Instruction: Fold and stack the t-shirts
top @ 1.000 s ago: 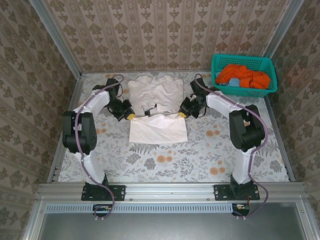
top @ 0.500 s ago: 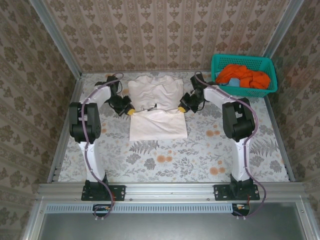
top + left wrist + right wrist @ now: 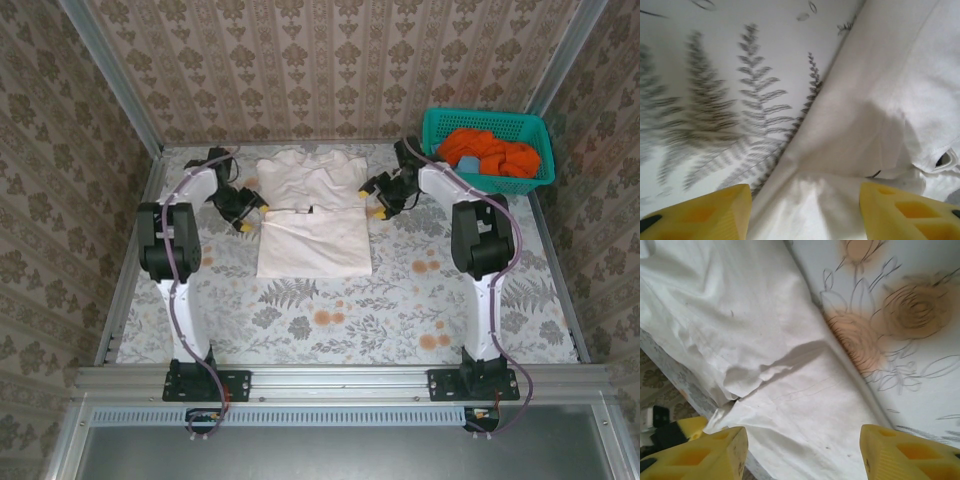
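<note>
The cream-white t-shirt (image 3: 313, 225) lies flat at the far middle of the worktop (image 3: 400, 300). Its long axis runs near to far, and a crosswise ridge of doubled cloth sits about halfway along. The left gripper (image 3: 243, 215) hangs just beside the ridge's left end and the right gripper (image 3: 381, 203) just beside its right end — both with jaws spread wide and holding nothing, each over a side edge of the shirt. The cloth lies inward from both, each arm nearer its own edge — so any next fold probably needs both together; the orange t-shirts (image 3: 487, 152) lie in the teal basket (image 3: 436, 125) at the far right.
</note>
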You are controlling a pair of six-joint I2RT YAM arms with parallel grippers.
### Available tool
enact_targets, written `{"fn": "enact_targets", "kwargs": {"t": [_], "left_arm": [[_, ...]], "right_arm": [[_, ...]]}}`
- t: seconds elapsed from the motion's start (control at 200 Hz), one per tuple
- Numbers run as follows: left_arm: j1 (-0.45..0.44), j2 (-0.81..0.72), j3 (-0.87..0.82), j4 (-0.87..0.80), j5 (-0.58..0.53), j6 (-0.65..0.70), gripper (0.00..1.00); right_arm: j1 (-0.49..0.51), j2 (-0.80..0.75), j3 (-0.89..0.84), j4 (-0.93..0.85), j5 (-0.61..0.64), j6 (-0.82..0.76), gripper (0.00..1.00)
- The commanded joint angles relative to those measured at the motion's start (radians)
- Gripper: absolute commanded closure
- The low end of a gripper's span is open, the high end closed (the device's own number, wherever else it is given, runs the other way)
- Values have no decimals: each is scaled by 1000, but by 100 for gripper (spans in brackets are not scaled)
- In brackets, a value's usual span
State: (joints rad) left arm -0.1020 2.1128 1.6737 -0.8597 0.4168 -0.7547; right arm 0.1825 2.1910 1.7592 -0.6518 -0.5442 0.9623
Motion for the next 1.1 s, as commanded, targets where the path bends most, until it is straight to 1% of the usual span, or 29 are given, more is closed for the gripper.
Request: {"fn": "enact_targets", "kwargs": {"t": [0.0,0.085,0.125,0.155,0.245,0.3,0.35,0.4,0.46,0.55,0.64,0.73,0.86,0.93,0.995,1.095], "left_arm": [[6,-176,-25,-25,-143,16,38],[-21,-261,-84,-17,-178,38,38],[-42,-295,-117,-2,-174,56,41],[-63,-310,-142,20,-143,74,44],[-130,-301,-179,59,-15,117,53],[-169,-275,-194,72,52,134,60],[-202,-253,-217,90,83,137,64],[-229,-232,-241,109,98,145,66],[-249,-211,-269,118,81,163,66],[-255,-186,-339,123,47,173,68],[-255,-200,-445,140,8,181,68],[-252,-231,-548,138,-29,188,67],[-259,-285,-670,130,-26,181,66],[-267,-320,-715,90,-37,181,65],[-272,-367,-759,49,-49,178,65],[-275,-461,-841,25,-43,137,63]], "right_arm": [[4,-142,-67,-30,58,-82,37],[32,-234,-209,65,35,-100,40],[52,-273,-269,92,30,-117,43],[67,-301,-314,108,29,-125,47],[117,-342,-415,193,-13,-121,65],[143,-350,-461,233,-27,-107,72],[167,-349,-494,261,-27,-94,78],[188,-338,-517,285,-27,-77,79],[210,-311,-534,301,-35,-67,80],[228,-279,-577,333,-31,-53,81],[231,-274,-625,328,-4,-60,84],[231,-288,-685,322,11,-85,84],[247,-317,-788,310,13,-134,84],[257,-341,-847,292,1,-164,84],[259,-380,-911,291,-3,-171,84],[262,-442,-984,290,-20,-168,83]]}}
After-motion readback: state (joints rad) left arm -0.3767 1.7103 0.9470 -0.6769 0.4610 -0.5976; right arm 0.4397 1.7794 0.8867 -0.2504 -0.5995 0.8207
